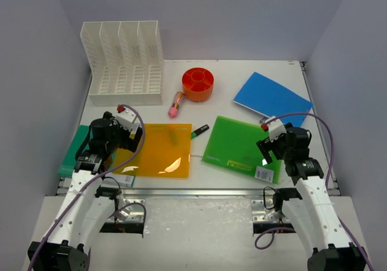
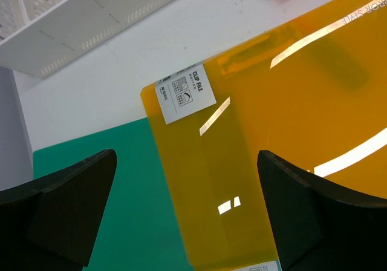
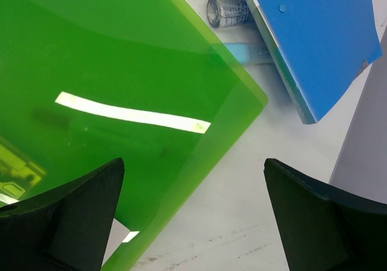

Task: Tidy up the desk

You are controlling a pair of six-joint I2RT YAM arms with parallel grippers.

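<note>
While both sets of jaws stand spread and empty, the left gripper (image 2: 186, 162) hangs over the orange clip file (image 2: 290, 120) and the right gripper (image 3: 193, 168) over the green file (image 3: 109, 83). The desk (image 1: 230, 71) beneath also carries a teal folder (image 2: 103, 180), blue folder (image 1: 272, 95), file rack (image 1: 127, 59), orange pot (image 1: 198, 83) and pink marker (image 1: 176, 104).

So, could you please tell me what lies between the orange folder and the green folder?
In the top view, a small green-and-black marker lies on the desk between them.

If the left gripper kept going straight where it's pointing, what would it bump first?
Probably the orange clip file, near its edge by the teal folder. The left gripper points down at it, jaws open.
</note>
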